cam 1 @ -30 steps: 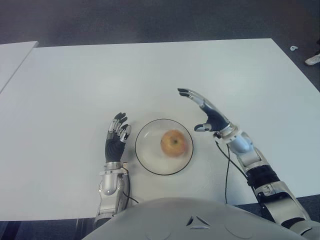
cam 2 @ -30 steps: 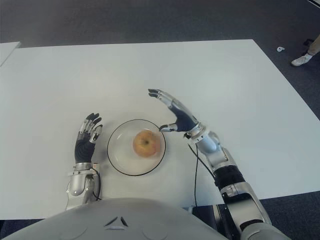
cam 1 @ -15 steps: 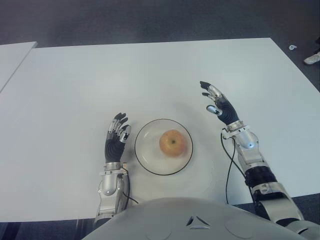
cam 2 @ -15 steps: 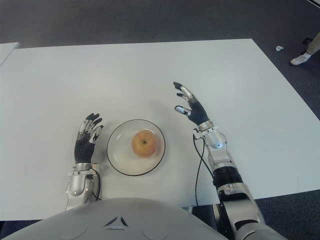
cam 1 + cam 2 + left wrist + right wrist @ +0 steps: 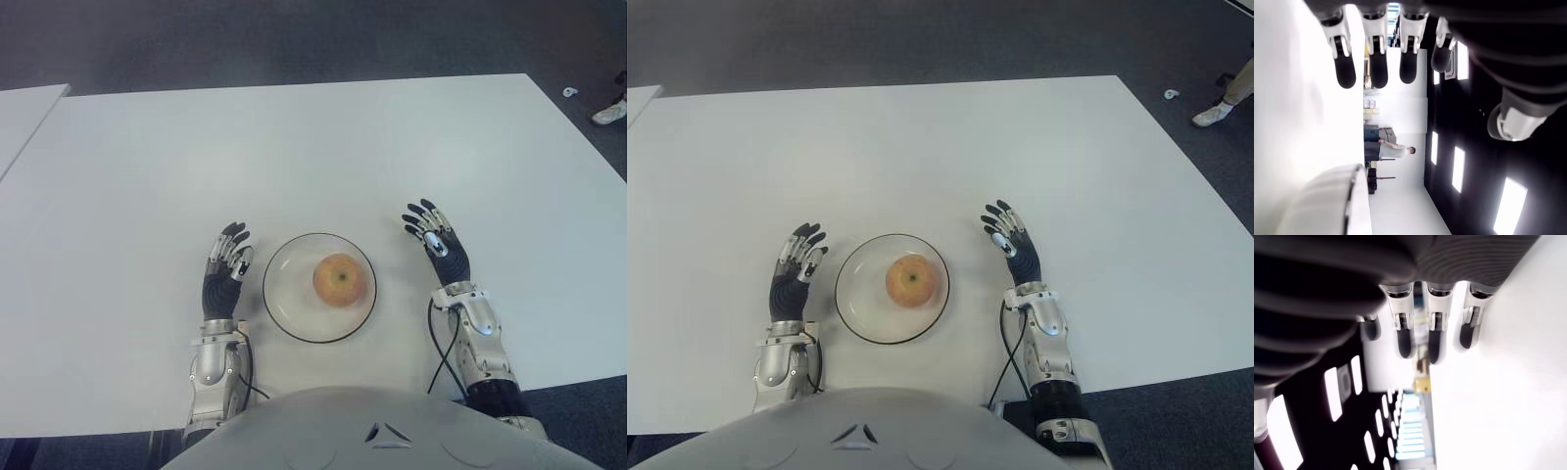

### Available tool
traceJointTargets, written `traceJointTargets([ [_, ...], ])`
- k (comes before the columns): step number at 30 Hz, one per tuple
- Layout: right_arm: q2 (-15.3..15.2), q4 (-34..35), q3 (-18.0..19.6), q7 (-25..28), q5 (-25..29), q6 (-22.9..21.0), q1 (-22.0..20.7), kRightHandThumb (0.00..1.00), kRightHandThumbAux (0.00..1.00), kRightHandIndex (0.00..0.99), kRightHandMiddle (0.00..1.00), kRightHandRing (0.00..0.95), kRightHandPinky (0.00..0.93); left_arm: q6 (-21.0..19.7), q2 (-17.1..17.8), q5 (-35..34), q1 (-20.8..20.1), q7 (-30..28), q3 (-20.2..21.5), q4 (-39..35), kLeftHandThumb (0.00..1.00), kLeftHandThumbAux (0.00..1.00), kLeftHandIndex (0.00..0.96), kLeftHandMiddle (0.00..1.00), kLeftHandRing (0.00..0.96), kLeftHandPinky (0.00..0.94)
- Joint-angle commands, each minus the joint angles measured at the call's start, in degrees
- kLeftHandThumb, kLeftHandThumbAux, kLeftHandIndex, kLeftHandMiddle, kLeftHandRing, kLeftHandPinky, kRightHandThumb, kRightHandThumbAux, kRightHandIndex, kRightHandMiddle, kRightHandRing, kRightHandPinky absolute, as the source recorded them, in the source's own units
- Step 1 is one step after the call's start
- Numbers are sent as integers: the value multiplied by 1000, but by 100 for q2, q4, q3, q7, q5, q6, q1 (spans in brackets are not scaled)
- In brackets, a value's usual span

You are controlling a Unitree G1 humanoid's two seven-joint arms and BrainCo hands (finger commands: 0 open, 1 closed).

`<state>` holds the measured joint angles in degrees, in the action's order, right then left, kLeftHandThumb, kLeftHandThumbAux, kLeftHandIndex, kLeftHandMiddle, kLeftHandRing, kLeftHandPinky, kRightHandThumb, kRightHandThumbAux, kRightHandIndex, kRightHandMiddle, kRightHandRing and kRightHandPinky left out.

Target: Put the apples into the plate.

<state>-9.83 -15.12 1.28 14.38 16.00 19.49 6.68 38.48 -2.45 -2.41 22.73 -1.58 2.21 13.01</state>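
One yellow-red apple [image 5: 339,280] lies in the middle of a clear glass plate [image 5: 286,306] with a dark rim, on the white table [image 5: 294,147] close to my body. My right hand [image 5: 433,241] shows just right of the plate, fingers stretched out and holding nothing. On the plate's left side my left hand [image 5: 227,262] is open and empty too. In the left wrist view the plate's rim [image 5: 1337,200] appears beside the straight fingers [image 5: 1378,61]. The right wrist view shows extended fingers [image 5: 1435,328] over the table.
A second white table [image 5: 24,108] stands at the far left. A person's shoe [image 5: 607,110] shows on the dark floor at the far right. A black cable [image 5: 438,343] runs along my right forearm.
My right hand has drawn back from above the plate's right edge, swung rightward and come down beside the plate with its fingers open. The apple, plate and left hand stayed put.
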Motion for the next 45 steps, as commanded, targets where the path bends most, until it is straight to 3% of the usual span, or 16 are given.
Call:
traceJointTargets([
  [1,203,100,74,-79,7,-292,62,242,481,83,180,169,175,-7,58,-188,151,-116,105,344,246,488,159,171,190,234],
  [10,395,150,103,-140,-199,-228,128,230,447,106,198,177,174,-174,52,-164,194,-70,142,190,252,508,199,182,196,248],
  [21,581,-145,92,-247,-556,166,100,227,418,129,225,204,215,-156,69,-197,193,-152,168,194,253,511,203,178,188,241],
  [45,689,-579,168,-316,-816,619,90,238,420,127,221,203,196,-414,22,-337,309,-178,119,-63,305,502,174,199,225,271],
])
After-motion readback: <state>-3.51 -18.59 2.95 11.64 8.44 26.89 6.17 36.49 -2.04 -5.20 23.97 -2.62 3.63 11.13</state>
